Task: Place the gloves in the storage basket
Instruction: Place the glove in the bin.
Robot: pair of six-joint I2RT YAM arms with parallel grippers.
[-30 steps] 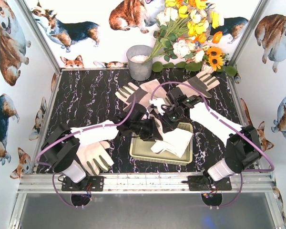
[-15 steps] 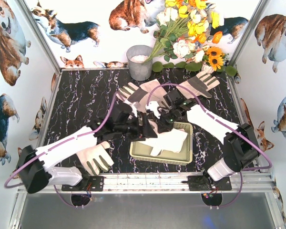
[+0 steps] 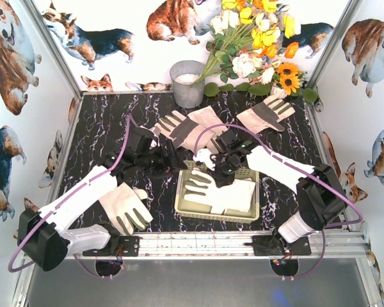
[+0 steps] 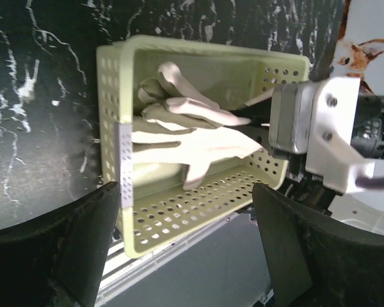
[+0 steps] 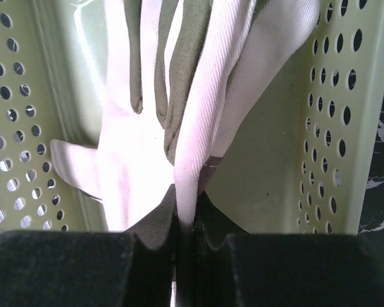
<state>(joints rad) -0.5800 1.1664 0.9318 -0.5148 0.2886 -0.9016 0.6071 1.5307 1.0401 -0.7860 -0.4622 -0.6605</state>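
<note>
The pale yellow storage basket [image 3: 181, 203] stands on the table in front of both arms. A white glove with grey-olive fingers [image 3: 208, 190] lies flat inside it. My right gripper [image 3: 219, 174] is over the basket's far edge, shut on that glove's edge near the base of the fingers. In the right wrist view the glove [image 5: 173, 96] hangs from the shut gripper [image 5: 185, 225] into the basket [image 5: 345, 115]. My left gripper [image 3: 171, 161] is open and empty, just left of the basket. In the left wrist view the gripper [image 4: 185, 256] faces the basket [image 4: 198, 217] and the glove [image 4: 179, 137].
Two overlapping gloves [image 3: 179, 126] [image 3: 208, 118] lie behind the basket, another glove [image 3: 265, 112] lies at the back right, and one [image 3: 125, 208] lies at the near left beside my left arm. A grey bucket [image 3: 187, 83] and flowers [image 3: 256, 45] stand at the back wall.
My left gripper has drawn back to the left, away from the basket. The glove that hung bunched between both grippers now lies spread in the basket, with my right gripper still on it.
</note>
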